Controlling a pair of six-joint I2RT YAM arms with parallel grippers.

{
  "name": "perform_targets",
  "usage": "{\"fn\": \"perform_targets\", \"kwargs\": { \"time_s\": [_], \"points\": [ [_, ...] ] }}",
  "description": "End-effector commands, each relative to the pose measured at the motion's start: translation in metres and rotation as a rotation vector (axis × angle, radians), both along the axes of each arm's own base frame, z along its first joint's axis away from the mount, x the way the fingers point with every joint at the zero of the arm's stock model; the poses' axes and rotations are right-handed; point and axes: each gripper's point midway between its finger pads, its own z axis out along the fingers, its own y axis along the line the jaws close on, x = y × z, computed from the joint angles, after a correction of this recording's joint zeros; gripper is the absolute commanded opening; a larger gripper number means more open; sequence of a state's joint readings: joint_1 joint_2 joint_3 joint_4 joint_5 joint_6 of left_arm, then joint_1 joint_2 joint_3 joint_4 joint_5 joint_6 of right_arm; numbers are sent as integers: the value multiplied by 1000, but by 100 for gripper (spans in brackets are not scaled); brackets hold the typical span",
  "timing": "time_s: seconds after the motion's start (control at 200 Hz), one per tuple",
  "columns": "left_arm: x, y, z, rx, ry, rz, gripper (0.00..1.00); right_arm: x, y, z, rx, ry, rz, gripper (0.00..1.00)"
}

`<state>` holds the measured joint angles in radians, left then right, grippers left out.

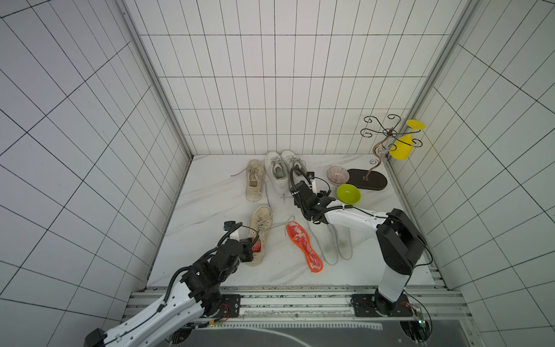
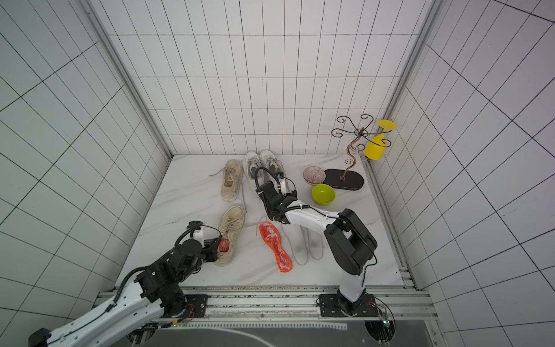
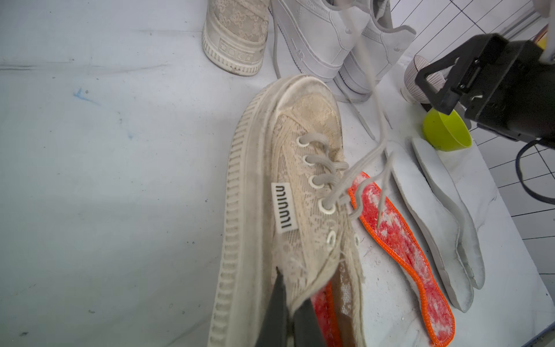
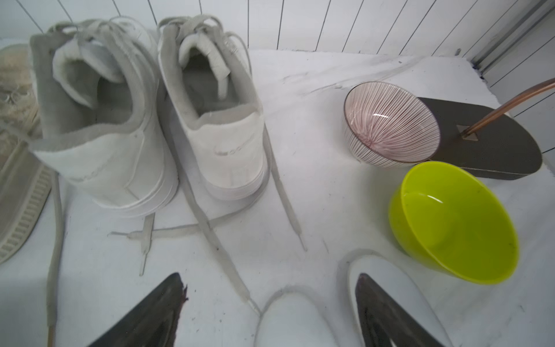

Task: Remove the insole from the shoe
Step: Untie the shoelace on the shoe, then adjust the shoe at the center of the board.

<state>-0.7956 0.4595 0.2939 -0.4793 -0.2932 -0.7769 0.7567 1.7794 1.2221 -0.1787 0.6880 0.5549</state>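
The red insole (image 3: 322, 309) with an orange edge is inside the beige shoe (image 3: 300, 180), at the heel end, and only a part of it shows through the opening. This shoe lies on the white marble table (image 1: 210, 195), at the robot's left side, toe pointing away from the robot. The left gripper (image 3: 290, 290) is clenched on the side wall of this shoe near the heel: one finger is outside the cloth and the other is inside, just beside the insole.

Beside the shoe a loose orange insole (image 1: 303, 246) lies flat, and next to it two white insoles (image 1: 336, 243) lie side by side. The right gripper (image 4: 270, 276) hovers above the front tips of the white insoles, its jaws spread apart and holding nothing.

Further back stand a pair of white sneakers (image 4: 120, 120) and a second beige shoe (image 1: 255, 180). To the right are a green bowl (image 4: 453, 222), a striped bowl (image 4: 390, 123), and a metal stand (image 1: 366, 178) on which a yellow cup (image 1: 402, 148) hangs.
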Motion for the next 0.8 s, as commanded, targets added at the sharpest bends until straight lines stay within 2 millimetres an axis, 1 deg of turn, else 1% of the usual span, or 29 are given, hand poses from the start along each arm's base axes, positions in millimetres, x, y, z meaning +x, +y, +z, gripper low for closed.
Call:
{"fn": "perform_targets", "kwargs": {
  "time_s": [0.0, 0.08, 0.18, 0.235, 0.28, 0.33, 0.415, 0.47, 0.55, 0.64, 0.73, 0.795],
  "points": [
    [8, 1, 19, -64, -64, 41, 0, 5, -14, 16, 39, -32, -26, 90],
    [7, 2, 17, -55, -57, 44, 0, 9, -21, 19, 51, -31, -26, 91],
    [7, -1, 18, -63, -56, 34, 0, 12, -23, 25, 76, -31, -11, 91],
    [8, -4, 18, -72, -56, 24, 0, 9, -15, 31, 91, -39, 35, 91],
    [8, -6, 18, -77, -56, 18, 0, 2, 0, 36, 119, -41, 104, 91],
    [10, -11, 20, -90, -60, 9, 0, -10, 22, 41, 151, -39, 203, 90],
    [15, -19, 24, -123, -67, 3, 0, -41, 56, 43, 195, -14, 342, 88],
    [20, -25, 27, -150, -73, 3, 0, -63, 76, 42, 228, 15, 424, 87],
    [27, -31, 29, -180, -75, 24, 0, -94, 98, 39, 261, 48, 513, 85],
    [35, -28, 30, -180, -70, 81, 0, -124, 116, 29, 262, 90, 586, 85],
    [40, -21, 27, -168, -59, 142, 0, -146, 130, 13, 259, 139, 643, 84],
    [41, -21, 26, -174, -55, 150, 0, -158, 139, 1, 242, 164, 678, 83]
  ]
}}
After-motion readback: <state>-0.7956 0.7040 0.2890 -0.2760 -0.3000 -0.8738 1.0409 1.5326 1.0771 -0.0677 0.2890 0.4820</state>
